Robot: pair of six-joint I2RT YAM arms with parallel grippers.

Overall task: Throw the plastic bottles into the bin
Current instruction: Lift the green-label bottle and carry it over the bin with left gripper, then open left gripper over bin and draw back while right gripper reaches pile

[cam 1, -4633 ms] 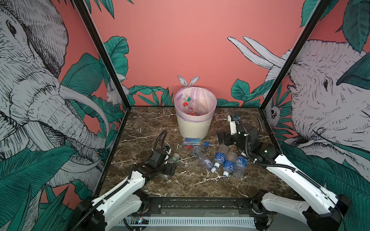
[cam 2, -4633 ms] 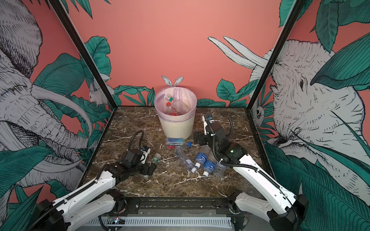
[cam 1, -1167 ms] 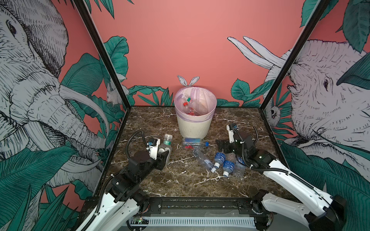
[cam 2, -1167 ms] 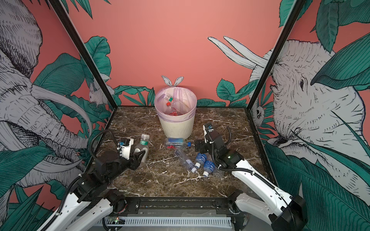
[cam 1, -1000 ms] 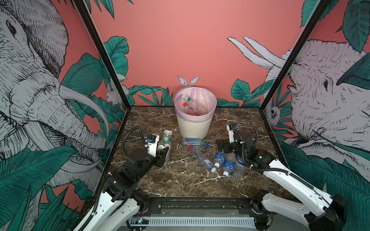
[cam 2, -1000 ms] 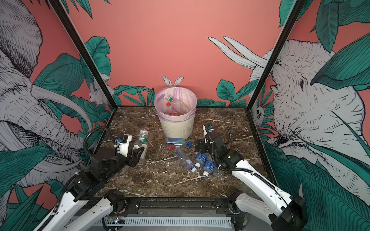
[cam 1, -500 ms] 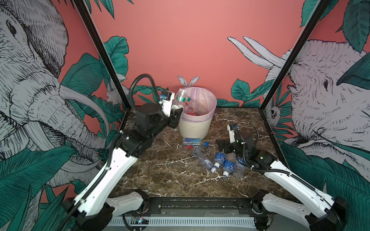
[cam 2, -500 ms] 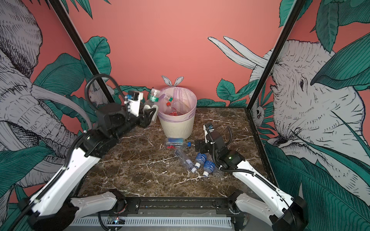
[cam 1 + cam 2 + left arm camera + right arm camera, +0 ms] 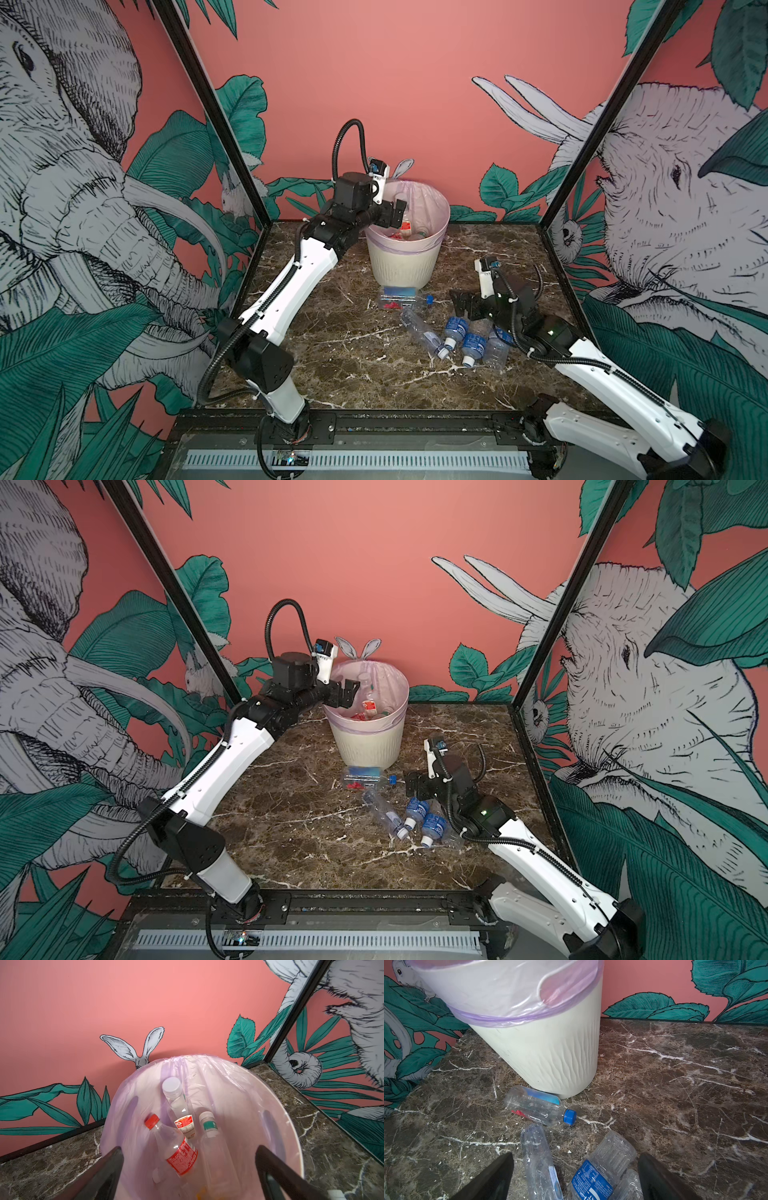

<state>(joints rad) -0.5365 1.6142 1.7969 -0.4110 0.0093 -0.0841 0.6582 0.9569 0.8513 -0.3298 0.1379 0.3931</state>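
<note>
Cream-white bin (image 9: pixel 405 266) sits directly beneath the empty left gripper (image 9: pixel 395 214).

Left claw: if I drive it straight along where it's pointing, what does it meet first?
Most likely the red-capped Coca-Cola bottle inside the bin, dead ahead of the open left claw; depth is hard to judge.

The left gripper (image 9: pixel 398 215) has risen from low over the left side of the marble table (image 9: pixel 332 345), where it gripped a green-labelled bottle (image 9: pixel 209 1126) a few seconds ago, to hang over the left part of the bin (image 9: pixel 405 266). Its jaws have sprung wide apart and hold nothing. That bottle now lies inside the bin, neck up, beside a red-capped bottle (image 9: pixel 176 1147).
</note>
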